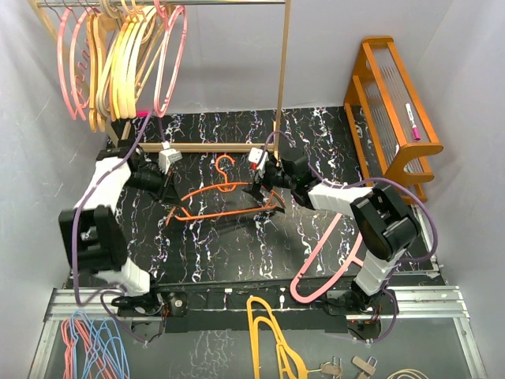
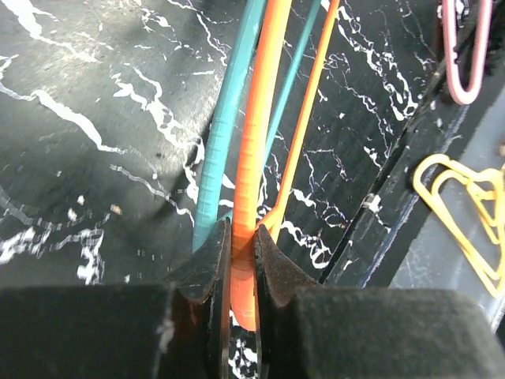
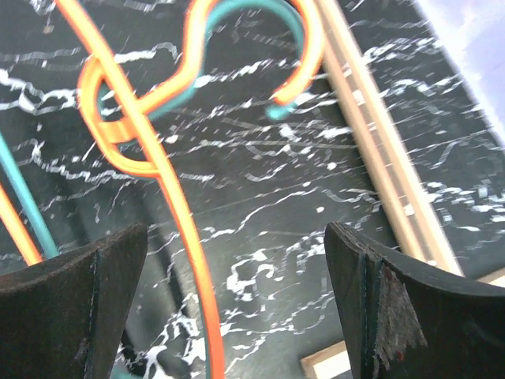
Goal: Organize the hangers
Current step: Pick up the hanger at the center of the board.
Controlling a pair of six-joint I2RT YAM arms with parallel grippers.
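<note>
While your left gripper [image 2: 241,264] clamps the left end of the orange hanger [image 1: 225,197], it lies crosswise over the mat [image 1: 237,260], hook toward the rack [image 1: 282,63], and your right gripper [image 3: 237,237] gapes empty at its right end.

Black mat [image 1: 237,253] veined white like marble; orange hanger [image 2: 259,118], teal hanger [image 2: 229,118], pink hanger [image 1: 302,294]; orange-brown rack [image 1: 377,41].
</note>
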